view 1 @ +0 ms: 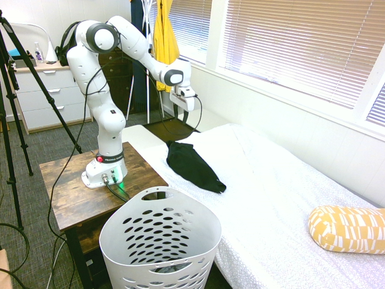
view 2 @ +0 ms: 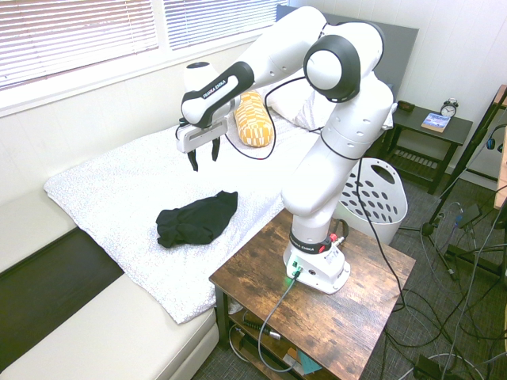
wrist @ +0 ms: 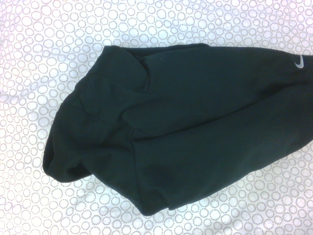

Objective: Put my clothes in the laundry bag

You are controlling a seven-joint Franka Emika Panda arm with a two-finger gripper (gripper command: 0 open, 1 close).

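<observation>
Gripper: your gripper [view 2: 203, 157] hung above the bed, pointing straight down, with its two dark fingers [view 2: 192, 161] spread apart and nothing between them.
Gripper position: you had it in the air above the black garment, well clear of the fabric; in the first exterior view it [view 1: 186, 103] sat near the window wall.
Clothes: the black garment [view 2: 196, 219] lay crumpled on the bed cover, near the mattress edge closest to the arm's table; see also [view 1: 192, 166].
Clothes detail: in the wrist view you saw the garment [wrist: 176, 132] folded over itself, with a small pale logo [wrist: 298, 63] near one end.
Laundry basket: the white perforated basket [view 1: 159, 241] stood upright on the floor beside the bed, next to the wooden table; in the second exterior view it [view 2: 372, 199] showed partly behind the arm.
Bed cover: white bedding with a fine ring pattern [wrist: 58, 44] lay under the garment.
Table: the dark wooden table [view 2: 348, 309] carried the arm's base.
Pillow: a yellow patterned pillow [view 1: 346, 229] lay on the bed, well apart from the garment.
Yellow garment: it [view 1: 163, 42] hung by the window, behind the arm.
</observation>
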